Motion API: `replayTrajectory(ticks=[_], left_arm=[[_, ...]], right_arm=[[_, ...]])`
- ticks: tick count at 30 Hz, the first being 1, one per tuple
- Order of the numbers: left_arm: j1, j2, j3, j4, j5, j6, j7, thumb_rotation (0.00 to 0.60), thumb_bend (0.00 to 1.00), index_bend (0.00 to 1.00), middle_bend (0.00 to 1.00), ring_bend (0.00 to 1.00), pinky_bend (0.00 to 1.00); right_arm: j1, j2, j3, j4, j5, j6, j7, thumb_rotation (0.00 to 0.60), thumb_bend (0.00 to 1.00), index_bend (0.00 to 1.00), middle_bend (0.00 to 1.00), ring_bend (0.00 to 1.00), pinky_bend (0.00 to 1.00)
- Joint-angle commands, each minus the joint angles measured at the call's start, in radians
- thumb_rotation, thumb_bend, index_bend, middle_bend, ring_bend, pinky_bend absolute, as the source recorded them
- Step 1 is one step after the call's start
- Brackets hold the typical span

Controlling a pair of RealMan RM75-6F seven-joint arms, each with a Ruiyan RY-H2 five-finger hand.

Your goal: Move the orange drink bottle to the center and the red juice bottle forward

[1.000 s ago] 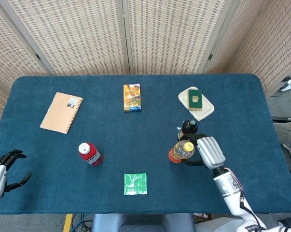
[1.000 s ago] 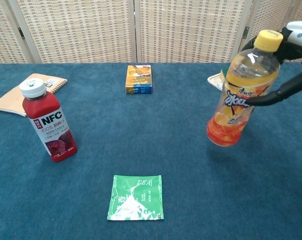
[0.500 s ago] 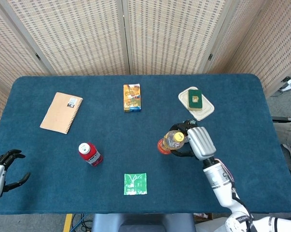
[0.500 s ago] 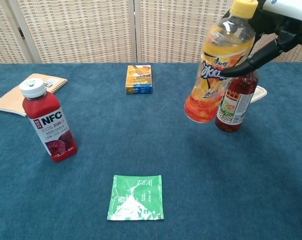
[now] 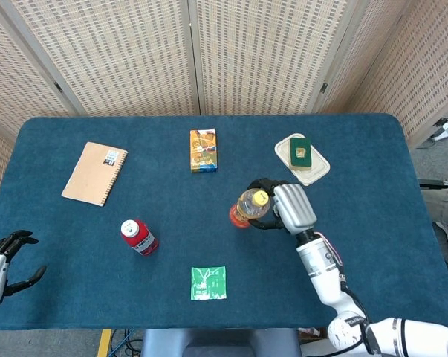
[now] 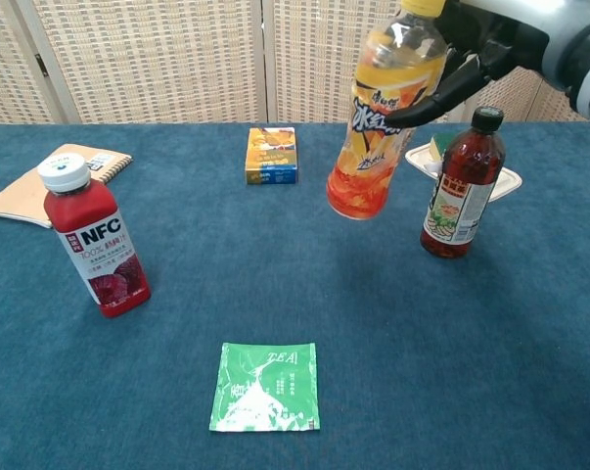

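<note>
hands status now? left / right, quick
Left hand: open, fingers apart, holds nothing, at the table's near-left edge.
Right hand: grips the orange drink bottle, lifted off the table.

A: Right hand (image 5: pixel 292 209) is holding the orange bottle (image 6: pixel 378 122) clear above the cloth (image 6: pixel 295 284); bare cloth is lying under it mid-table.
B: Obstacles?
A: Dark bottle (image 6: pixel 462 186) is standing just right of it, tray (image 5: pixel 302 158) behind. Tea packet (image 6: pixel 266 386) is lying flat in front, box (image 6: pixel 271 155) sitting well back.
</note>
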Motion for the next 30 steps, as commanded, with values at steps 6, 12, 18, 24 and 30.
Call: replayTrajectory(ticks=[6, 12, 18, 24, 30], left_arm=[[0.001, 0.003, -0.004, 0.003, -0.002, 0.005, -0.006, 0.6, 0.18, 0.38, 0.29, 0.34, 0.56], [0.0, 0.004, -0.003, 0.002, -0.002, 0.002, -0.011, 0.6, 0.18, 0.4, 0.3, 0.35, 0.56], [-0.001, 0.005, -0.003, 0.002, -0.002, -0.002, -0.012, 0.6, 0.18, 0.45, 0.3, 0.34, 0.56], [-0.003, 0.007, -0.003, 0.005, -0.008, -0.01, -0.022, 0.6, 0.18, 0.46, 0.3, 0.35, 0.56], [-0.007, 0.007, -0.004, 0.009, -0.017, -0.022, -0.03, 0.6, 0.18, 0.47, 0.3, 0.35, 0.56]], right_arm=[[0.063, -0.048, 0.031, 0.057, 0.068, -0.018, -0.035, 0.6, 0.16, 0.46, 0.59, 0.48, 0.47], [0.109, -0.099, 0.036, 0.127, 0.093, -0.021, -0.055, 0.6, 0.16, 0.46, 0.59, 0.48, 0.47], [0.149, -0.164, 0.04, 0.207, 0.112, -0.026, -0.05, 0.6, 0.16, 0.46, 0.59, 0.48, 0.47], [0.182, -0.203, 0.048, 0.278, 0.129, -0.042, -0.041, 0.6, 0.16, 0.46, 0.59, 0.48, 0.47], [0.21, -0.232, 0.056, 0.329, 0.135, -0.048, -0.04, 0.6, 0.16, 0.46, 0.59, 0.48, 0.47]])
